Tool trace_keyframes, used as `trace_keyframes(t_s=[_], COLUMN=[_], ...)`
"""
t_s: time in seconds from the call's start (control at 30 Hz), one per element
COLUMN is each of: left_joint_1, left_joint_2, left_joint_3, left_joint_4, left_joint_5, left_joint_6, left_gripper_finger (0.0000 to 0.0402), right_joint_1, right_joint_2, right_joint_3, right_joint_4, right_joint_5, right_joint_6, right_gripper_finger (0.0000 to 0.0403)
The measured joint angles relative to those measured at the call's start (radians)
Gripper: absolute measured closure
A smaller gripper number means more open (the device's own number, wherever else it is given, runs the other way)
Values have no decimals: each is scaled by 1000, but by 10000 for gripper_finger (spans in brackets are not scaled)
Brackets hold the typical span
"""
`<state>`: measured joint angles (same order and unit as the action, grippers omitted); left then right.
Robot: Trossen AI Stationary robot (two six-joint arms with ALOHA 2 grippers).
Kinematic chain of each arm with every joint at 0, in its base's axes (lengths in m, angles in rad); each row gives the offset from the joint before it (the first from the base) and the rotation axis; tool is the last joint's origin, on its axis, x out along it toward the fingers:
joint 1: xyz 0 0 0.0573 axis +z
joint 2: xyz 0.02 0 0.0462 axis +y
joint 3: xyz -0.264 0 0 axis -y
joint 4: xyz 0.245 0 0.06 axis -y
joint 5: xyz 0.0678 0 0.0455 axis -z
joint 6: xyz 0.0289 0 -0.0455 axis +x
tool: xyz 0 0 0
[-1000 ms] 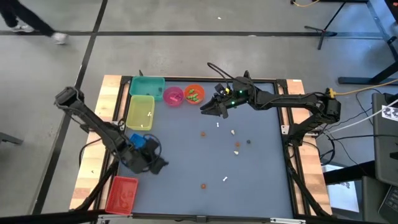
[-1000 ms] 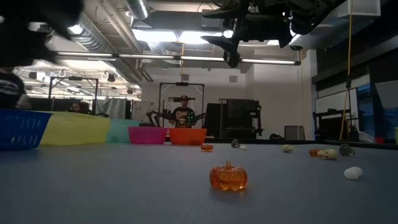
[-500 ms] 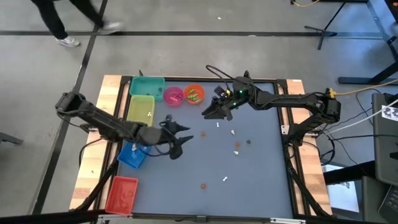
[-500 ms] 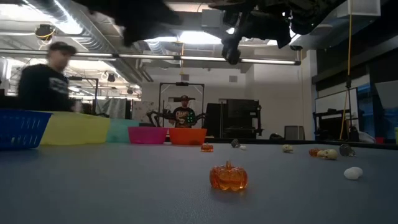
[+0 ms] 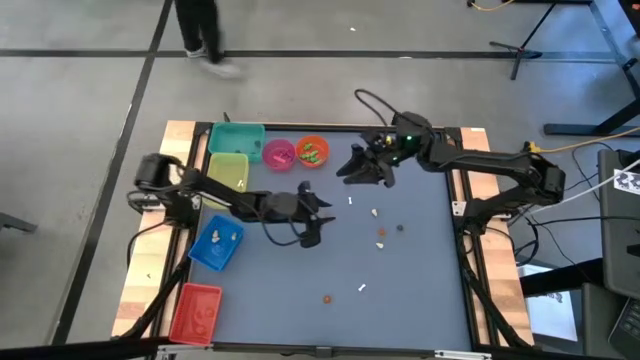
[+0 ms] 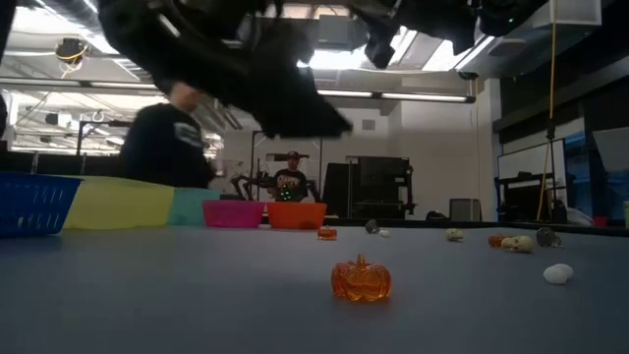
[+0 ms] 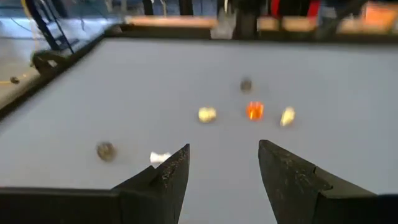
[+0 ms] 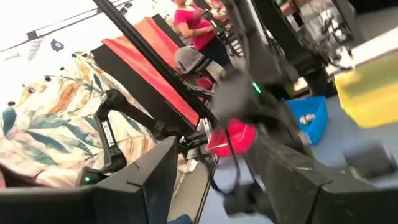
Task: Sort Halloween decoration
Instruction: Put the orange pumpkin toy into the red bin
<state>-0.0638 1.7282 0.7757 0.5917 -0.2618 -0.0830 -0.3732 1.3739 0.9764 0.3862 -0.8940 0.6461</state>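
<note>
Your left gripper (image 5: 318, 222), jaws spread and empty, hangs mid-table with trinkets (image 5: 378, 222) scattered at its 3 o'clock, so a fast descent could flick one away, while the right gripper (image 5: 352, 170) waits spread at 12.

Past the right end effector (image 8: 208, 180), spread wide, lie a blue bin (image 8: 306, 118) and a yellow bin (image 8: 372, 87).
</note>
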Motion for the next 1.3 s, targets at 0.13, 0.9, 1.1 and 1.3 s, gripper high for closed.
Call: trace_keyframes(t_s=[0.13,0.9,1.1,1.3], left_joint_1=[9,46,46,46], left_joint_2=[100,186,186,186], left_joint_3=[27,28,28,28], left_joint_4=[-40,-82,-82,-98], left_joint_5=[18,-66,-27,-26], left_joint_6=[16,-150,-152,-153], left_gripper_finger=[226,226,226,226], right_joint_1=[-35,-72,-72,-71], right_joint_2=[-25,-14,-14,-14], right_joint_3=[0,0,0,0], right_joint_4=[-50,-458,-458,-458], right_joint_5=[-29,406,407,407], right_joint_6=[-75,-415,-420,-420], right_gripper_finger=[188,188,188,188])
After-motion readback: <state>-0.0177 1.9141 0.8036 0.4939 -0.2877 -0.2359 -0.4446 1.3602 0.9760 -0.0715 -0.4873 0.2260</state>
